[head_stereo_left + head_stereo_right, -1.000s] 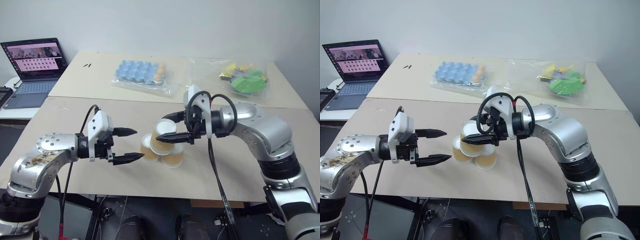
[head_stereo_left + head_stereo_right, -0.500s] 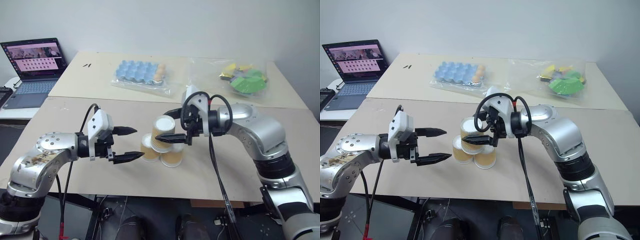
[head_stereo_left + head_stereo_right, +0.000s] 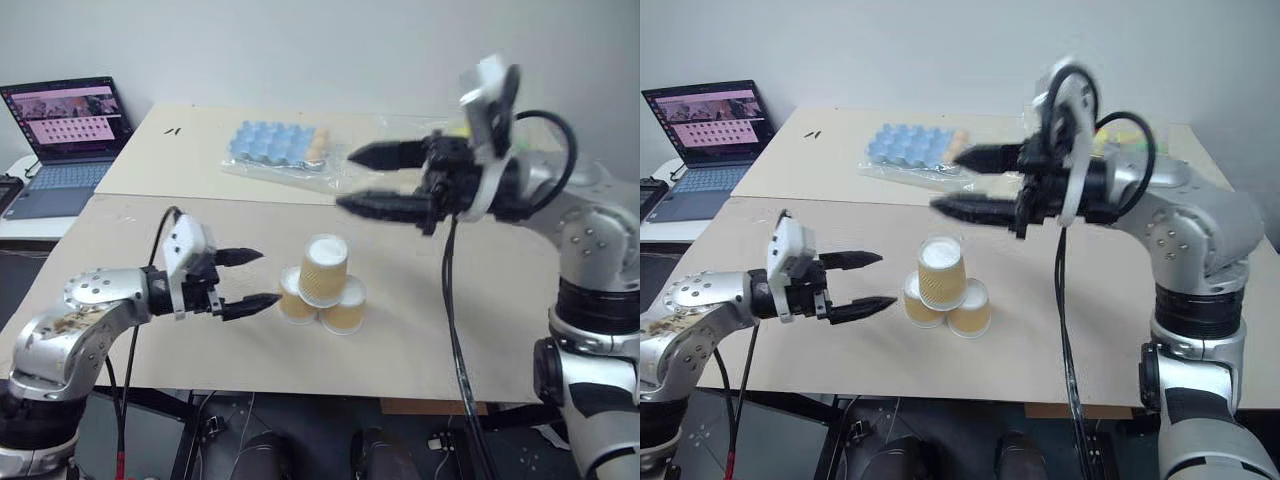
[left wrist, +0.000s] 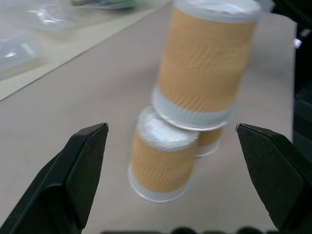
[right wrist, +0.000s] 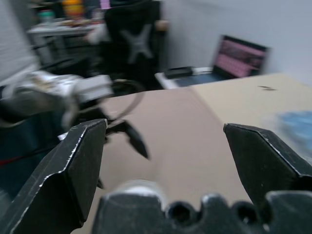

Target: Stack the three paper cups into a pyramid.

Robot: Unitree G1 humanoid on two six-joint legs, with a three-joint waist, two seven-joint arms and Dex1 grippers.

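Near the front edge of the tabletop (image 3: 150, 225) stand the three paper cups (image 3: 322, 288), already forming the pyramid (image 3: 941, 288): two cups sit upside down side by side, white bases up, and the third cup rests inverted on top of them, leaning a little toward the robot's left. The lower left cup (image 4: 163, 161) is plain in the left wrist view, with the top cup (image 4: 207, 63) sitting on its base and the other lower cup mostly hidden behind.

The left gripper (image 3: 248, 280) hovers just beside the stack on the robot's left, pointing at it, its fingers spread wide and holding nothing, apart from the cups.

The right gripper (image 3: 362, 180) hangs well above and behind the stack, blurred, its fingers also wide apart and empty.

Farther back lie a blue egg tray (image 3: 275, 142) in a clear bag and a bag of green and yellow pieces (image 3: 1128, 135). A laptop (image 3: 65, 130) stands open at the far left.
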